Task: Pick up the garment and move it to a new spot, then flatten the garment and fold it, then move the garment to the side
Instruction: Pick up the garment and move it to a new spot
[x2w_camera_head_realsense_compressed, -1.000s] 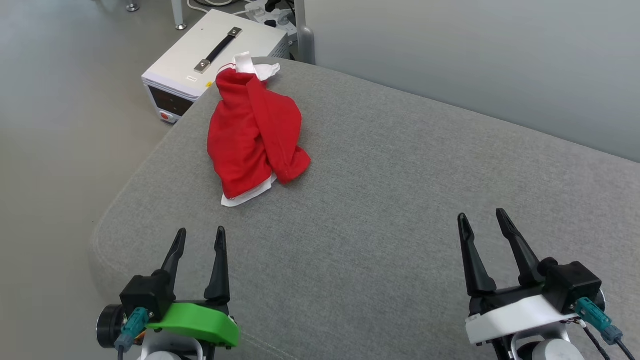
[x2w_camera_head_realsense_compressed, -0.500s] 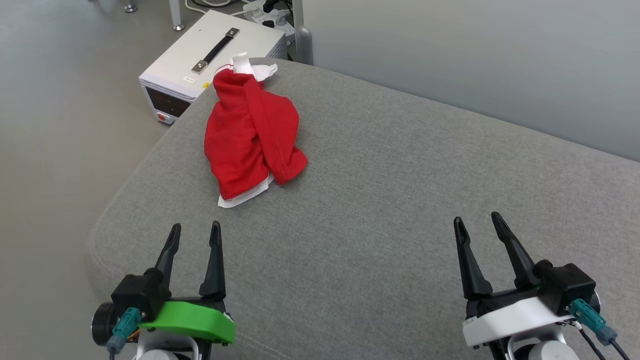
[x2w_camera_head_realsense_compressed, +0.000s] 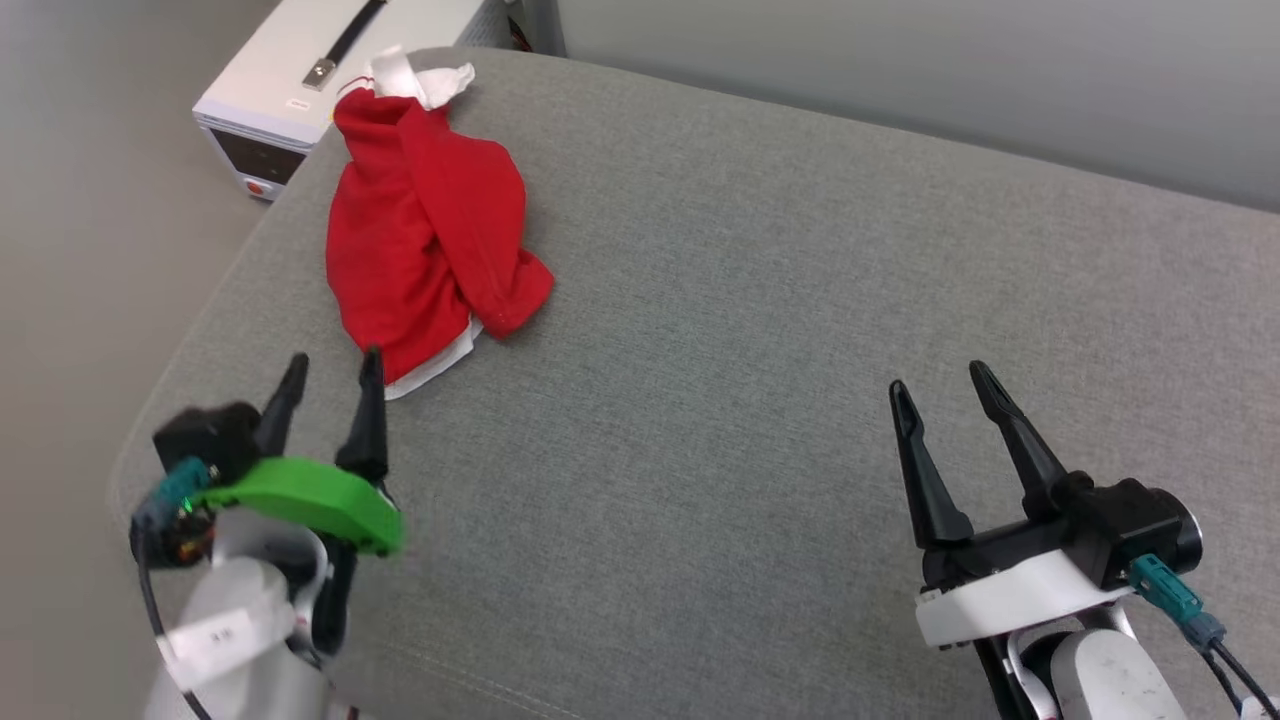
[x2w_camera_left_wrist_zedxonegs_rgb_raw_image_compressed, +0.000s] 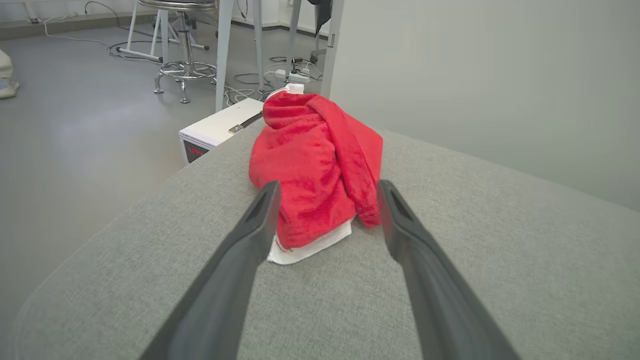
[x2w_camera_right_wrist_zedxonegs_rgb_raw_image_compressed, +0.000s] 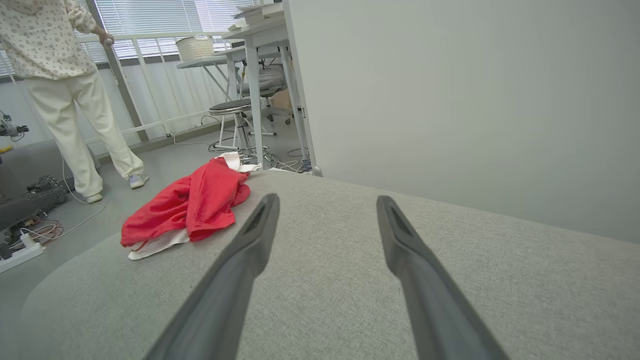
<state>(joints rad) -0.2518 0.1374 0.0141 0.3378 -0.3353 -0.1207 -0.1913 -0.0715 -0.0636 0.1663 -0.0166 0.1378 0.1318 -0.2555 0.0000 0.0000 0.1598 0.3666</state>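
While the red soft-fabric T-shirt (x2w_camera_head_realsense_compressed: 420, 240) is lying near the far-left corner of a grey, apparently upholstered cushion (x2w_camera_head_realsense_compressed: 750, 300), the left gripper (x2w_camera_head_realsense_compressed: 335, 358) is aiming spread at it for pinching; the right gripper (x2w_camera_head_realsense_compressed: 938, 376) is hovering spread.

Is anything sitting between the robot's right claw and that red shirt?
No. In the head view, only bare grey cushion stretches between the right gripper, jaws open, and the garment; the right wrist view shows the same.
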